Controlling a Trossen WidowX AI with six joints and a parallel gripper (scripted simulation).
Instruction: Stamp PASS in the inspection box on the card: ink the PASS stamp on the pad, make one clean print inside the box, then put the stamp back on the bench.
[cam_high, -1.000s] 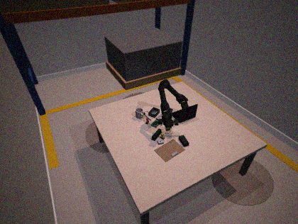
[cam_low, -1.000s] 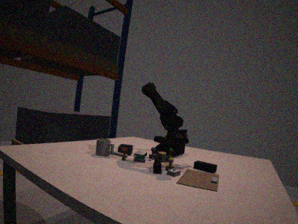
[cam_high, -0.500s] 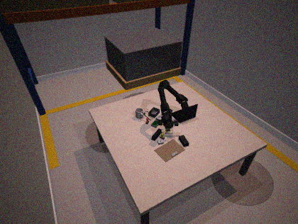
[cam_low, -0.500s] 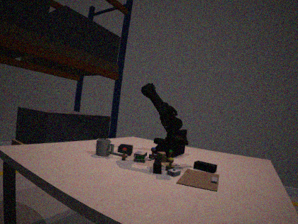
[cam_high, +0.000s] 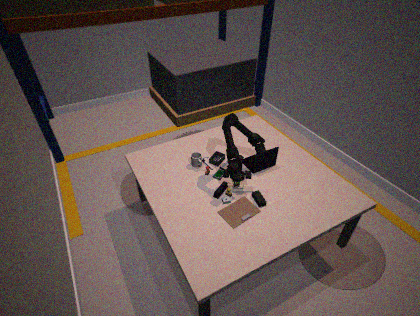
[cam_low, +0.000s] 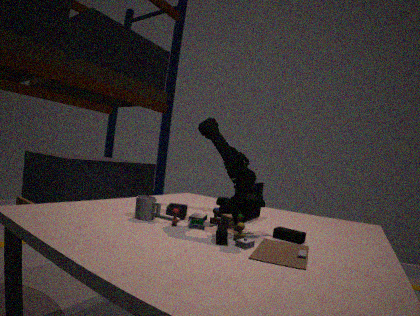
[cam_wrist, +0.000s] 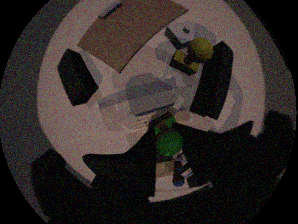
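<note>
My gripper (cam_high: 237, 181) (cam_wrist: 163, 127) is shut on a stamp with a round green knob (cam_wrist: 170, 143) and holds it low over the table. Its lettering cannot be read. The green knob also shows faintly in the exterior view (cam_low: 240, 217). A yellow-knobbed stamp (cam_high: 229, 190) (cam_wrist: 202, 49) and a red-knobbed one (cam_high: 207, 170) (cam_low: 175, 217) stand apart from the gripper. A small dark case with a green face (cam_high: 219, 173) (cam_low: 198, 220) lies beside the gripper; whether it is the ink pad cannot be told. The card and its box cannot be made out clearly.
Dark blocks (cam_high: 220, 189) (cam_high: 258, 198) (cam_wrist: 77, 77) flank the space before the gripper. A small grey box (cam_low: 245, 243) (cam_wrist: 180, 35) is near the yellow stamp. A brown board (cam_high: 235, 211) (cam_low: 275, 254) (cam_wrist: 132, 35) lies beyond. A grey mug (cam_high: 196, 160) (cam_low: 145, 208) stands to one side.
</note>
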